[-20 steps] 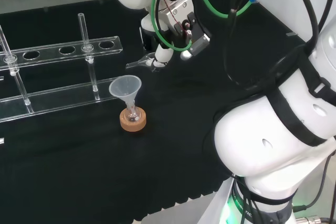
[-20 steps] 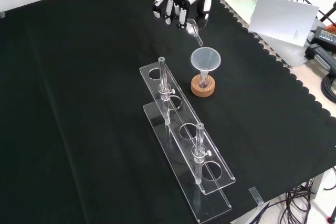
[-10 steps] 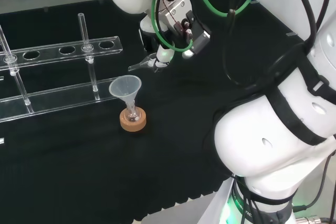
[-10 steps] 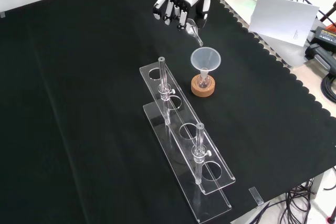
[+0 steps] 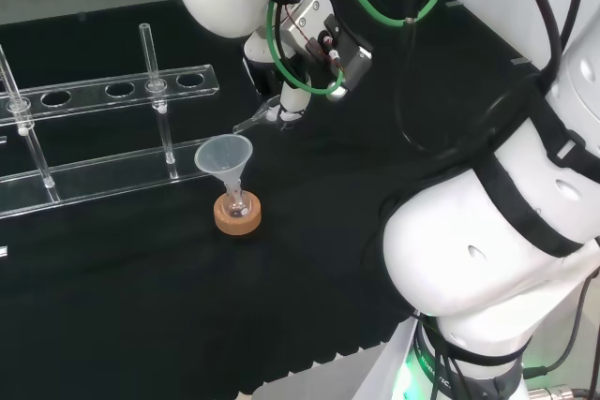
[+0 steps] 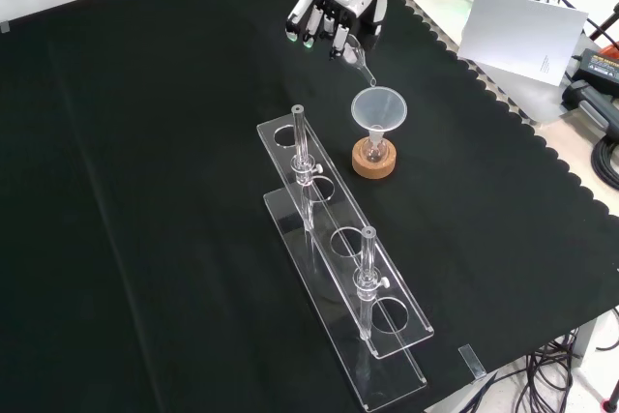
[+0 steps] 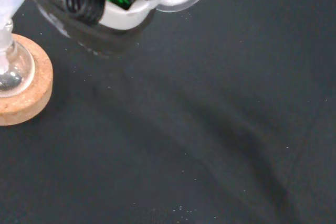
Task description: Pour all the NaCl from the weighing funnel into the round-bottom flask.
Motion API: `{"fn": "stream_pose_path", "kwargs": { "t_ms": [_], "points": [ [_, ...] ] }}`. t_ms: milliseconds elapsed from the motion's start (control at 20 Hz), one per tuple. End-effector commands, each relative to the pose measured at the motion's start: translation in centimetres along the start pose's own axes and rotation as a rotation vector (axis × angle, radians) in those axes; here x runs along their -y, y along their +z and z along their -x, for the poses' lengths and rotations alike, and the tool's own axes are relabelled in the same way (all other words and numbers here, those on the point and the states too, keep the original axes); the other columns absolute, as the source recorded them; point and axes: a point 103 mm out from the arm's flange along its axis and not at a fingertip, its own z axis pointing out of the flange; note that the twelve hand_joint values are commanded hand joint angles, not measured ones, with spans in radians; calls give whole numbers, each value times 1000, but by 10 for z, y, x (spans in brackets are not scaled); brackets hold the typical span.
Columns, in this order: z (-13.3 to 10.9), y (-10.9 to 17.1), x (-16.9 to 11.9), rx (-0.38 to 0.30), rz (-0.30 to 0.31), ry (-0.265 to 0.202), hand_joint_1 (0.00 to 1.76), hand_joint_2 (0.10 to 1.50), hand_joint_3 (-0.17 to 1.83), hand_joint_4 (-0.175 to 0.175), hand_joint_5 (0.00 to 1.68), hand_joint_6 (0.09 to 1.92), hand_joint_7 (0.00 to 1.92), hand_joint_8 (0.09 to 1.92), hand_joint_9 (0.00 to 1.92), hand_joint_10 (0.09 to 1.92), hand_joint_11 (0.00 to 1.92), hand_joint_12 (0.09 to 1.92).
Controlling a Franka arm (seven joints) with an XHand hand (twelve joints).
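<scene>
I am holding the weighing funnel [image 6: 356, 53] in my robot hand [image 6: 334, 12], my fingers [image 6: 311, 24] curled down around its wide end. In the front view my robot hand is hanging at the far side of the worktop [image 6: 145, 191], above the cloth, and the weighing funnel is tilting down and to the right, its narrow spout pointing at the rim of the funnel [image 6: 377, 110] just below it. In the head view the weighing funnel [image 5: 258, 119] is sticking out to the left of my robot hand [image 5: 292, 91], its tip just above and to the right of the funnel [image 5: 225, 156]; I cannot tell whether they are touching.

The funnel is sitting upright in the neck of the flask [image 6: 375, 149], which is resting on a cork stand [image 6: 374, 162] near the middle of the worktop. In the wrist view the flask [image 7: 11, 66] and cork stand [image 7: 26, 93] are showing close by, with something pale lying in the bottom of the bulb.

To the left of the flask in the front view, a clear rack [image 6: 343, 268] is running toward the near edge, with two glass tubes [image 6: 302, 166] standing upright in it.
</scene>
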Motion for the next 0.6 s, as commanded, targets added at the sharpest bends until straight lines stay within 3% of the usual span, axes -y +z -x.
{"fn": "stream_pose_path", "kwargs": {
  "t_ms": [50, 600],
  "points": [
    [3, -3, -2, 46, 3, -17, 1138, 690, 476, 175, 1544, 87, 1677, 87, 1087, 166, 0, 1441],
    [-5, -12, -3, 123, 34, -67, 1137, 696, 467, 175, 1542, 87, 1677, 87, 1086, 164, 0, 1433]
  ]
}}
